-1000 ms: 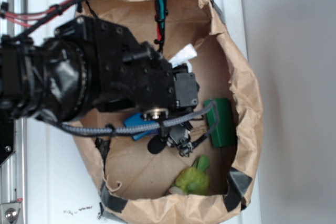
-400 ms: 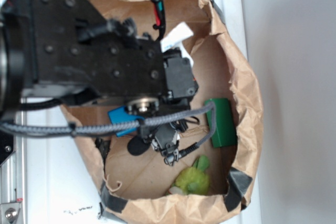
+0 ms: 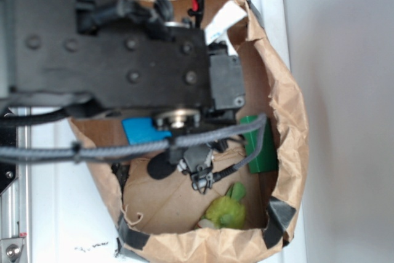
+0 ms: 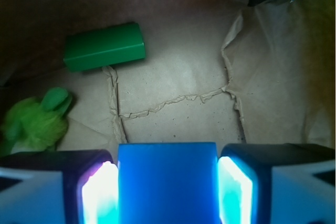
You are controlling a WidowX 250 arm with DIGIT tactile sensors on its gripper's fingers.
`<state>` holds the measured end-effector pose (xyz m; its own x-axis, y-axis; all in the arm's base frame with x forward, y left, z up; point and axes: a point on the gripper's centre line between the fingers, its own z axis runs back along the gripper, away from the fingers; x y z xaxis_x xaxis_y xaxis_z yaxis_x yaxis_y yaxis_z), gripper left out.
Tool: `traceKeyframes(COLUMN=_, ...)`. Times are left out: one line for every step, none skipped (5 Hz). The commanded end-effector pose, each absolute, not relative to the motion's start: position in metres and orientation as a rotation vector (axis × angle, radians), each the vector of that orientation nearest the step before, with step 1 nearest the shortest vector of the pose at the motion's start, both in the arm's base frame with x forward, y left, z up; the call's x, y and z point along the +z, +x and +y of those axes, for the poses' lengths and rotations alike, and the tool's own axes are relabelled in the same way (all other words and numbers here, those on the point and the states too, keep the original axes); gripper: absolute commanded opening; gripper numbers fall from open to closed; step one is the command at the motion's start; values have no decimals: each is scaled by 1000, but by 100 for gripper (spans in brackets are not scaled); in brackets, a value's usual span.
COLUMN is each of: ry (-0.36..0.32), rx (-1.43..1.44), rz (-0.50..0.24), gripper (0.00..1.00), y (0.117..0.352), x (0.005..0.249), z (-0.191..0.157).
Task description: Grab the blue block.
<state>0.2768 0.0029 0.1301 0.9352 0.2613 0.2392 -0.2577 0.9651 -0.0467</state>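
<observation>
The blue block [image 4: 167, 182] fills the bottom middle of the wrist view, a smooth bright blue slab. My gripper [image 4: 168, 156] is shut on it, one lit finger pad [image 4: 97, 192] pressed to its left side and the other to its right. The block hangs above the brown paper floor of the bag. In the exterior view one corner of the blue block [image 3: 143, 131] sticks out from under the black arm [image 3: 123, 41], which hides the fingers there.
A dark green block [image 4: 105, 46] lies on the bag floor at the far left, also the green block [image 3: 261, 149] in the exterior view. A yellow-green plush toy [image 4: 37, 121] sits to the left. Crumpled paper bag walls [image 3: 289, 121] ring the space.
The arm has risen toward the exterior camera and looms larger. The blue block has gone up with it and shifted slightly left. The green block and plush toy stay put.
</observation>
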Motion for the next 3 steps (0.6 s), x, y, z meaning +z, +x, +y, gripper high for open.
traceKeyframes(ry=-87, rx=234, rz=-334, gripper=0, y=280, x=184, z=-7)
traceKeyframes(ry=-107, rx=252, rz=-356, gripper=0, y=282, x=190, z=-6)
traceKeyframes(ry=-68, rx=271, rz=-380, gripper=0, y=285, x=186, z=-7)
